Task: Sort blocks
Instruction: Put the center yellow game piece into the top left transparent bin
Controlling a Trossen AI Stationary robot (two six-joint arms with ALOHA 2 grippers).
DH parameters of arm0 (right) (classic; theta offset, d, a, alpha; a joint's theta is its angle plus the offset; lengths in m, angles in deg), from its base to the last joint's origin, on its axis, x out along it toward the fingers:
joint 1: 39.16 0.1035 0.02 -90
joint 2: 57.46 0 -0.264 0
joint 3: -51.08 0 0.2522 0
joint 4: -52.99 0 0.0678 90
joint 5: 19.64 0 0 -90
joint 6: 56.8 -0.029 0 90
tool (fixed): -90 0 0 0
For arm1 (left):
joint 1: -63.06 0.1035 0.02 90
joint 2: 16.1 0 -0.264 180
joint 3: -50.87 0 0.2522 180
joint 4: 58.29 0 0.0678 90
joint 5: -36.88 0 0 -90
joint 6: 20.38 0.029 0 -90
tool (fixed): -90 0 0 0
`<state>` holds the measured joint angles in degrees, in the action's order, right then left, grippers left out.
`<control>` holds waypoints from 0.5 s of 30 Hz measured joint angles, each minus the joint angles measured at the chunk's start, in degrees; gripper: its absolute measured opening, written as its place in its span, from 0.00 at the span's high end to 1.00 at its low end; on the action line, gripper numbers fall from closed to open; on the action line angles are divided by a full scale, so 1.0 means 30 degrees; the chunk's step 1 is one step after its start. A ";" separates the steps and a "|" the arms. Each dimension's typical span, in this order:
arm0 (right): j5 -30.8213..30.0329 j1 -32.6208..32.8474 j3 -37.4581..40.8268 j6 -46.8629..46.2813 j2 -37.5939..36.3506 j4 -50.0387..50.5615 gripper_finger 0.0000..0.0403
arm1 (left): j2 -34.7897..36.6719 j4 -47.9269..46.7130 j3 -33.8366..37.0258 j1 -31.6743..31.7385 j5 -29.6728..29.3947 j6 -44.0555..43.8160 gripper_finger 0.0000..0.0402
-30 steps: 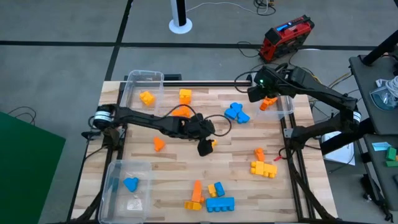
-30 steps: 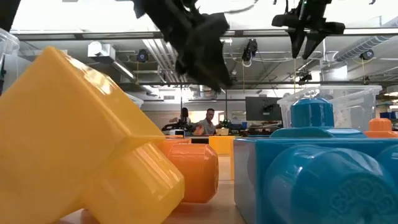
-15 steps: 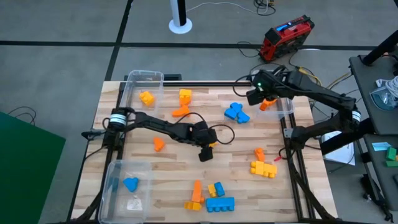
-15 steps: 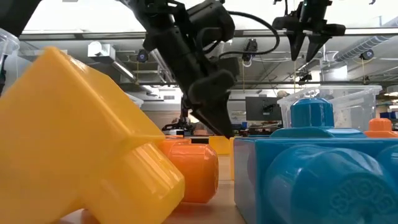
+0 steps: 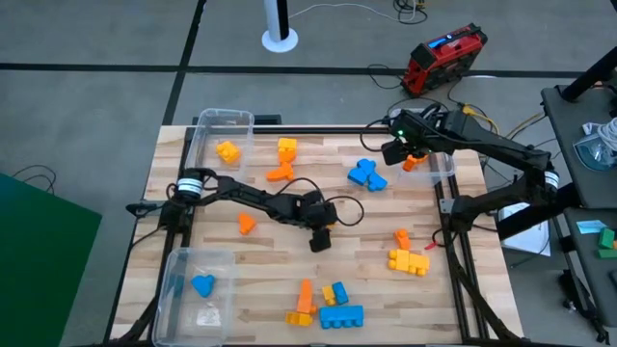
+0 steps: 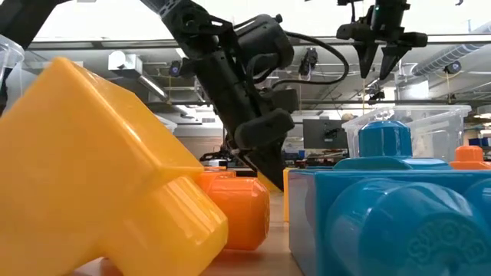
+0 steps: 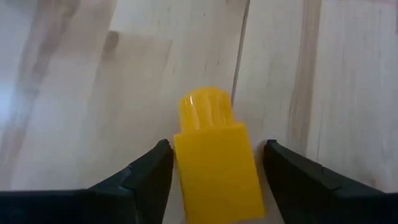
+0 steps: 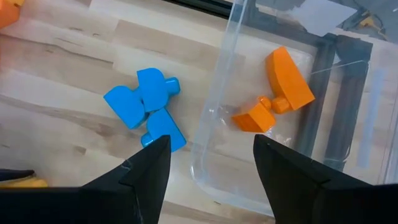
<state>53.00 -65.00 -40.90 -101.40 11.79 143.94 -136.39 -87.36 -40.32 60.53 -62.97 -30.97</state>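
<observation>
Blue, orange and yellow blocks lie scattered on the wooden table. My left gripper (image 5: 320, 239) is down at the table's middle, open, tilted steeply downward. A small yellow block (image 7: 214, 163) with one round stud lies flat on the wood between its fingers; a narrow gap shows on each side. My right gripper (image 5: 393, 151) hangs open and empty high at the far right. It is over the edge of a clear bin (image 8: 224, 81) that holds two orange blocks (image 8: 280, 93), beside a blue block cluster (image 8: 146, 106).
A clear bin (image 5: 220, 130) at far left holds a yellow block (image 5: 228, 151). Another bin (image 5: 183, 280) at near left holds a blue block (image 5: 202, 285). Loose blocks lie around: yellow (image 5: 287, 147), orange (image 5: 246, 223), yellow (image 5: 409, 261), blue (image 5: 341, 315), orange (image 5: 305, 301).
My left gripper has come down from well above the table to the wood, shifting slightly toward the near edge, and now has its fingers on either side of the small yellow block. The block has stayed in place.
</observation>
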 joint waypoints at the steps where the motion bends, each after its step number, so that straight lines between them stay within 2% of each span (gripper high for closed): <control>1: 0.0006 0.0000 0.0000 0.0000 0.0021 0.0002 0.45 | -0.0106 0.0082 -0.0016 0.0000 0.0000 -0.0102 0.47; 5: 0.0015 0.0036 0.0007 0.0000 0.0095 0.0000 0.46 | -0.0133 0.0111 -0.0022 0.0000 0.0292 -0.0287 0.56; 10: 0.0022 0.0044 0.0007 -0.0189 0.0095 -0.0007 0.45 | -0.0096 0.0046 -0.0149 -0.0007 0.0342 -0.0182 0.74; 15: 0.0022 0.0044 0.0007 -0.0182 0.0095 -0.0007 0.46 | -0.0020 -0.0858 -0.0604 0.0003 0.0338 -0.0084 0.74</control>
<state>53.06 -64.87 -40.87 -101.95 12.07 143.92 -136.45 -89.94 -42.13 60.54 -61.95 -31.22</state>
